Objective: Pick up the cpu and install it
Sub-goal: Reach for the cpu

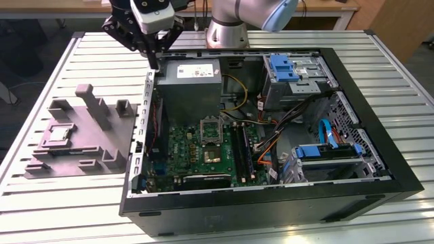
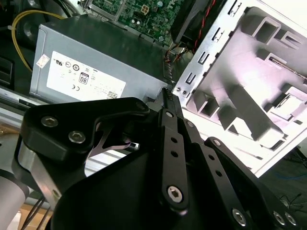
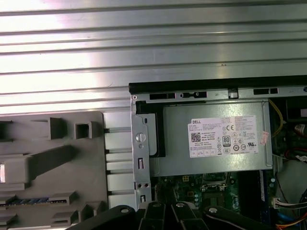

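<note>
cpu: I see the cpu [image 1: 58,134] lying flat in a recess of the grey tray [image 1: 101,147]. The tray sits on the desk [image 1: 81,203] at 9 o'clock of the case [image 1: 271,203] in the exterior view. Nothing touches the cpu.
end effector: My end effector [image 1: 154,65] has its fingers together on nothing. It hangs over the case's back corner, just beside the supply [image 1: 190,89].
gap: From the end effector the cpu lies between 7 and 8 o'clock, well apart.
step: I judge this to be the reach for the pick, with no grasp made yet.
doing it well: I'd part the fingers while high and come straight down, centred and square to the chip's edges. The tray's post [image 1: 88,99], at 1 o'clock of the cpu, needs clearance.
risk: A tilted grip would likely spoil seating on the board [image 1: 196,152].
</note>
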You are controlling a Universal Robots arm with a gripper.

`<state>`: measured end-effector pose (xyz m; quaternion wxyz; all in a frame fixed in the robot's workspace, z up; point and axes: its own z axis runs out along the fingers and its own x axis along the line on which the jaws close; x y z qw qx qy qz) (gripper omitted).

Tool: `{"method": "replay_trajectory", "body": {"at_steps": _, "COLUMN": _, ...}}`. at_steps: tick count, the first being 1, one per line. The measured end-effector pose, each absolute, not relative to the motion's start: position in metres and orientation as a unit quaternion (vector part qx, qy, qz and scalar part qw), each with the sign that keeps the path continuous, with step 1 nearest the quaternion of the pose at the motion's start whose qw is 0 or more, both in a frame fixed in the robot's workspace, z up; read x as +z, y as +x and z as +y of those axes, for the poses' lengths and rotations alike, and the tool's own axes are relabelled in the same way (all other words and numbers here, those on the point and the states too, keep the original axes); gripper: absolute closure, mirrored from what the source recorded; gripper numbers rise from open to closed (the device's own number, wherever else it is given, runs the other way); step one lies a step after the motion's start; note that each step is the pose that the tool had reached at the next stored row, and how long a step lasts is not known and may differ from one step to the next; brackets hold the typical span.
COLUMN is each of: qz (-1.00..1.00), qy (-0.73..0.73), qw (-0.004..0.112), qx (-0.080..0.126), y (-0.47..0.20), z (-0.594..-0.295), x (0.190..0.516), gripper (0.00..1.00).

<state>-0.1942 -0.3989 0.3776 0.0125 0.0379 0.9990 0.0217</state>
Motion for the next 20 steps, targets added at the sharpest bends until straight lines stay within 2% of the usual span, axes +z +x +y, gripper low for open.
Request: {"method": "replay_trajectory", "body": {"at_steps": 20, "qz": 0.999, "qy": 0.038, "qw": 0.013, "qx": 0.022, "y": -0.209, "z": -0.399, "x": 0.378, "gripper": 0.89}}
